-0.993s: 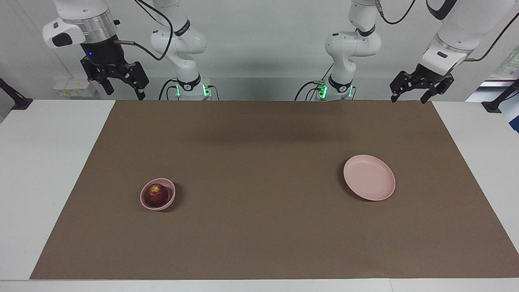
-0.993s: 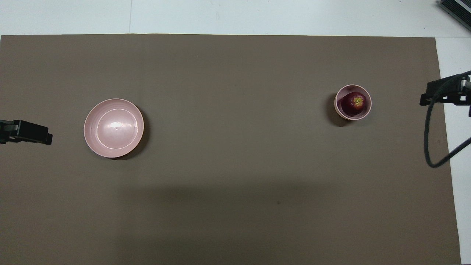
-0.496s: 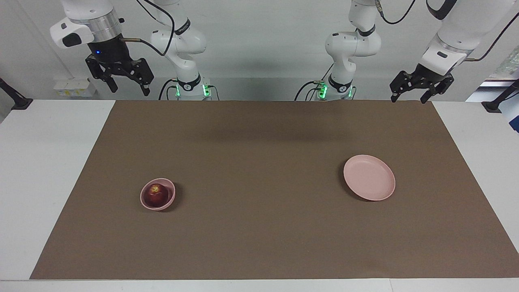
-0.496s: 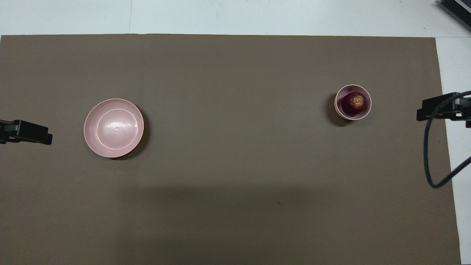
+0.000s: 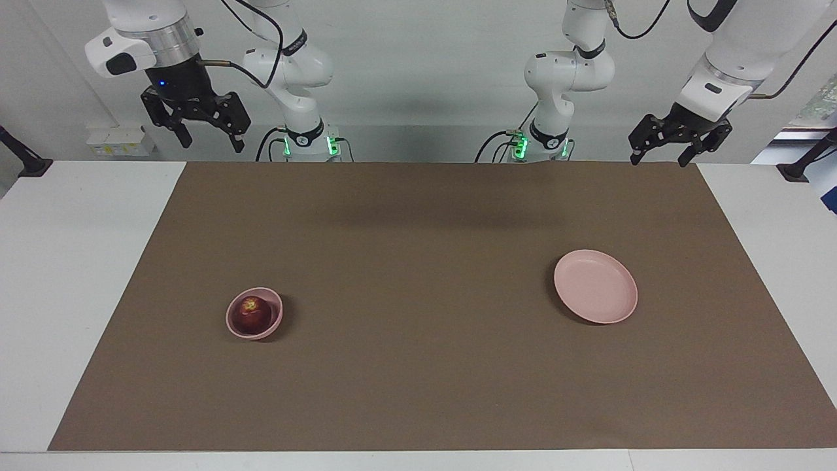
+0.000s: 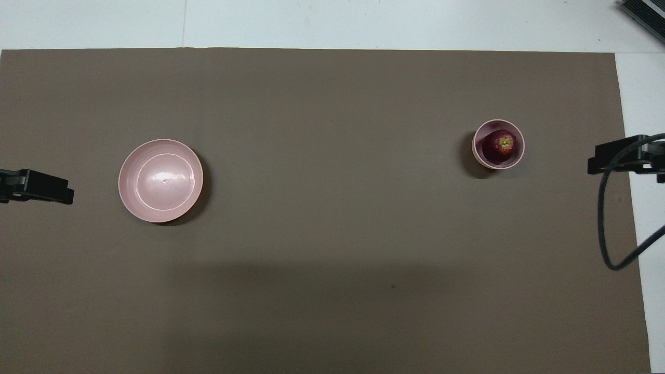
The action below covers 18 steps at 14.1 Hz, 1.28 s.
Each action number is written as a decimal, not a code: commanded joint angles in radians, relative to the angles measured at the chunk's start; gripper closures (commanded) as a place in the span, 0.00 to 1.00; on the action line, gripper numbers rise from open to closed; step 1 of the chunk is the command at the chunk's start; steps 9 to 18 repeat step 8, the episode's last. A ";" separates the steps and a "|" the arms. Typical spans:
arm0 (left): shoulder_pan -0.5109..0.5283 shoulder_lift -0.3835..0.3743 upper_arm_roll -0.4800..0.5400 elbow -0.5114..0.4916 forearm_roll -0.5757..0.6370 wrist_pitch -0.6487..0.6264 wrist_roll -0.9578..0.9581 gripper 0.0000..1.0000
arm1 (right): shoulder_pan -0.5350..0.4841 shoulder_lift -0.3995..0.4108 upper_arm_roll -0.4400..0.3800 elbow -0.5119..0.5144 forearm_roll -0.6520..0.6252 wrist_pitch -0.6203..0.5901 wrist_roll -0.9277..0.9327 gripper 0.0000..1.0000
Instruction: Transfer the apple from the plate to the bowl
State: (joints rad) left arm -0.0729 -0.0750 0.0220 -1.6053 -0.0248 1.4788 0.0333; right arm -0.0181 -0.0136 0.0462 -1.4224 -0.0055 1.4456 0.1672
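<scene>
Your apple [image 5: 253, 313] sits in the bowl [image 5: 233, 325], well apart from the bare plate [image 5: 596, 288]; left gripper [image 5: 660, 154] and right gripper [image 5: 208, 136] both hang up high, fingers spread

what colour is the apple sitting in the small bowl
Dark red, with a yellowish patch around the stem. The apple in the bowl shows best in the overhead view.
</scene>
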 commanded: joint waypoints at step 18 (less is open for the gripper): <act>-0.001 0.006 0.004 0.019 -0.004 -0.022 0.004 0.00 | -0.003 -0.058 0.001 -0.075 0.050 -0.025 -0.078 0.00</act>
